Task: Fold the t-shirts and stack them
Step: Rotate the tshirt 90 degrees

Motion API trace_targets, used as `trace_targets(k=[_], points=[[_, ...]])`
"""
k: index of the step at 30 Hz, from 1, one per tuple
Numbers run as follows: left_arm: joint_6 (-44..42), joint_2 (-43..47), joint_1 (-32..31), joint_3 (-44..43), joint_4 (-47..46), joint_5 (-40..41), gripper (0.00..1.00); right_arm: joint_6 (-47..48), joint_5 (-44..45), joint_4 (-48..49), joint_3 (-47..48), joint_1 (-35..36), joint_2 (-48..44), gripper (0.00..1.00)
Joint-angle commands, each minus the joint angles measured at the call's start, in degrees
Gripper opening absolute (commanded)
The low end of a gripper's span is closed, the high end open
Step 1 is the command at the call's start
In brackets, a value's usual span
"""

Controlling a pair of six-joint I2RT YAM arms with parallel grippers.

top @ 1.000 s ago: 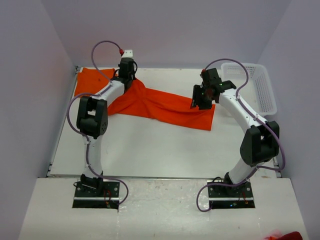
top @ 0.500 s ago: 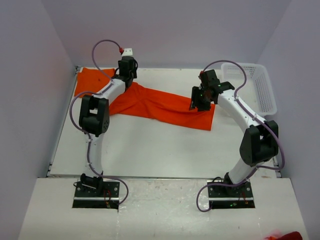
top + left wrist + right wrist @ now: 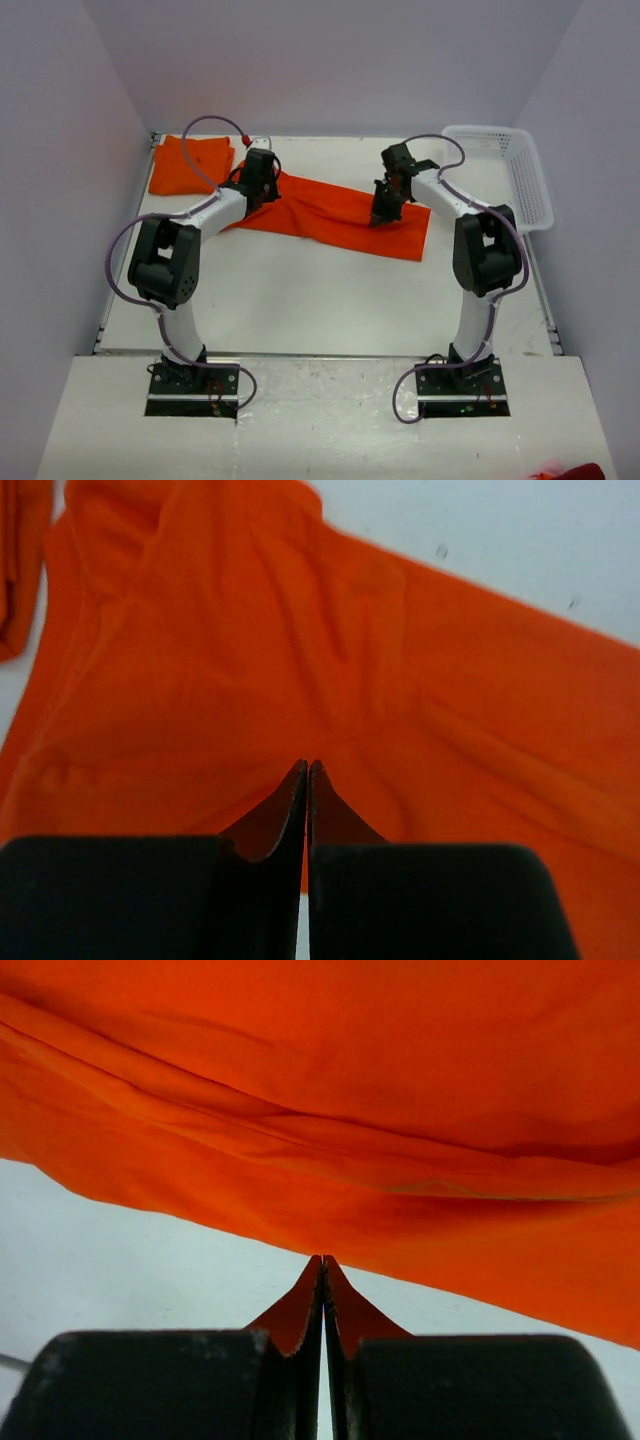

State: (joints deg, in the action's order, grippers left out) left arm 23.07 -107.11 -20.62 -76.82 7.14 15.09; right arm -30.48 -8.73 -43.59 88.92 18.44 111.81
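Observation:
A bright orange t-shirt (image 3: 320, 210) lies spread in a long band across the back half of the table. A second t-shirt (image 3: 190, 165) lies folded at the back left corner. My left gripper (image 3: 270, 193) is above the spread shirt's left end. In the left wrist view its jaws (image 3: 307, 768) are shut, with creases in the cloth (image 3: 300, 630) running into the tips. My right gripper (image 3: 378, 215) is above the shirt's right part. Its jaws (image 3: 322, 1259) are shut right at the near edge of the cloth (image 3: 350, 1080).
A white lattice basket (image 3: 540, 190) stands at the back right corner, right of the right arm. Purple cables loop above both arms. Bare white tabletop (image 3: 320, 300) lies between the shirt and the arm bases.
The left gripper came forward from the back edge over the shirt's left end, opened and shut again. The right gripper moved left over the shirt and shut. The right elbow swung inward.

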Motion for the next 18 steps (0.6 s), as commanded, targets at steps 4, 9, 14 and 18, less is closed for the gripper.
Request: trace_targets(k=[4,9,14,18], points=[[2.9,2.3,0.1,2.0,1.9,-2.9,0.00,-7.7,-8.5,6.3,0.1,0.8,3.4,0.00],[2.2,-0.9,0.4,-2.1,3.4,-1.2,0.00,-8.2,-8.0,6.2,0.6,1.1,4.1,0.00],[4.3,-9.1,1.0,-10.6,8.9,-2.0,0.00,-8.8,-6.6,4.6,2.6,1.3,7.4,0.00],[5.3,-14.0,1.0,-14.5,10.7,-3.4,0.00,-8.8,-2.5,1.1,6.2,1.3,10.9,0.00]])
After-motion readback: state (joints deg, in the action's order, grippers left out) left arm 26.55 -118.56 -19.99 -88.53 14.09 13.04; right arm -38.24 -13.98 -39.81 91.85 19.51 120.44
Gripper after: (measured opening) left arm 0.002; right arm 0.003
